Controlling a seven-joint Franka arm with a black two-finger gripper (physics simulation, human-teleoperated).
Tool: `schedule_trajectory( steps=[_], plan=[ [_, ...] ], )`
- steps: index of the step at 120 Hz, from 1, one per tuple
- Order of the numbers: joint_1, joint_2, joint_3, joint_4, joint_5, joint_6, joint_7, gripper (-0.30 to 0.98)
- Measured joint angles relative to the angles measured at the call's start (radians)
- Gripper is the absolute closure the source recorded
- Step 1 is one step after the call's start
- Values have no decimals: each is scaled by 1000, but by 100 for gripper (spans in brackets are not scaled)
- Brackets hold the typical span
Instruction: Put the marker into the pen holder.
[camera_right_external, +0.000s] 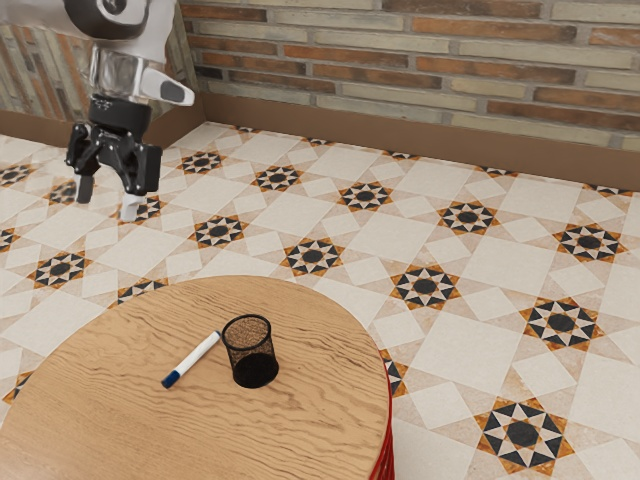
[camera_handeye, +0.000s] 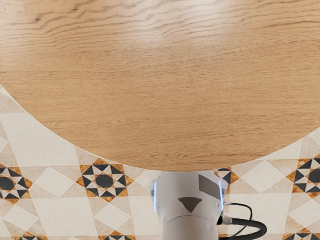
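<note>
My claw (camera_right_external: 107, 198) hangs wide in the exterior view, its fingers well apart with nothing between them. The white marker (camera_right_external: 194, 358) lies flat on the round wooden counter (camera_right_external: 110, 420), blue end pointing away from the black mesh pen holder (camera_right_external: 254, 367), which stands upright just beside its other end.

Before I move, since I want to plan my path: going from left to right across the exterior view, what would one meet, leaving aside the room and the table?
The tool → the marker → the pen holder.
</note>
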Motion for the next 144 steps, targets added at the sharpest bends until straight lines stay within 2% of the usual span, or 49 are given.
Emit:
schedule_trajectory(
  steps=[12, 24, 32, 44, 56, 77, 107, 130, 144],
  plan=[
    [-8, 1, -6, -31, -11, 237, 25, 0],
    [-20, 22, -7, -35, -35, 366, 33, 0],
    [-3, 126, -5, -35, -49, 415, 31, 0],
    [103, 321, -2, -44, 5, 475, 16, 0],
    [78, 427, 58, -94, 45, 538, 0, 0],
    [-10, 370, 136, -370, 68, 714, -21, 0],
    [-59, 250, 163, -627, 78, 976, -39, 0],
    [-72, 211, 170, -713, 94, 1138, -43, 2],
    [-64, 213, 174, -718, 98, 1196, -38, 8]
  ],
)
